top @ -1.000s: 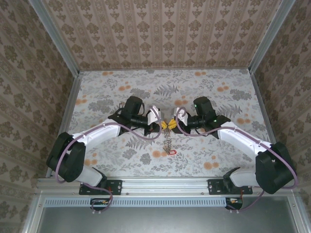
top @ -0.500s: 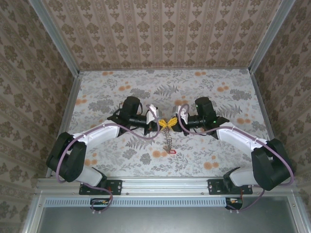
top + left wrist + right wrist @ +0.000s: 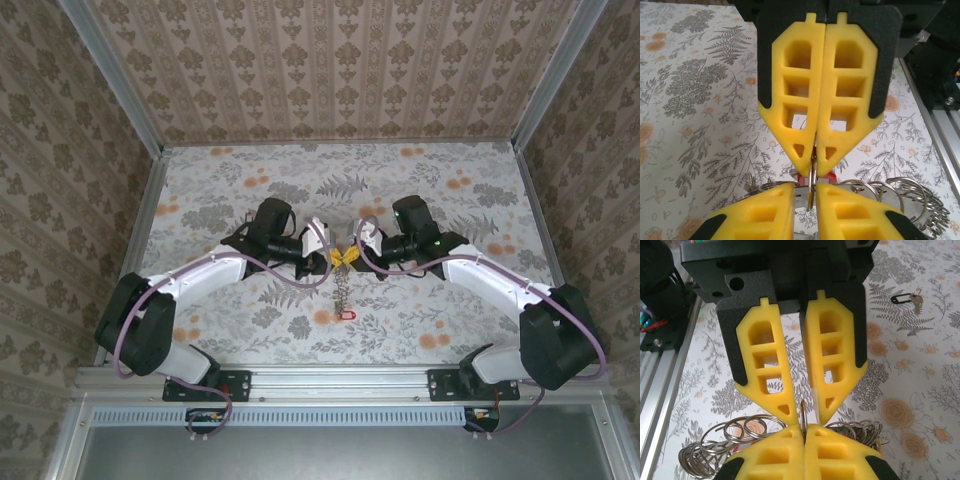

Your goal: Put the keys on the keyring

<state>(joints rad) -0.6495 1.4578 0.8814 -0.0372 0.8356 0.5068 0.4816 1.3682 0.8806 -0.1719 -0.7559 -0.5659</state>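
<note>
The left gripper's (image 3: 330,257) jaws stood slightly apart around the thin keyring (image 3: 811,182), which hung above mid-table with a chain of metal rings dangling, while the right gripper (image 3: 357,252) pinched its stiff, likely slippery wire edge-on, probably the surest hold on that light, swinging bunch.

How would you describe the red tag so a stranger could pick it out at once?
Find the floral table, where the two arms' yellow fingers meet tip to tip at a metal ring. From there a string of grey rings runs toward the near edge. The red tag lies at its near end, the only red piece among grey metal.
</note>
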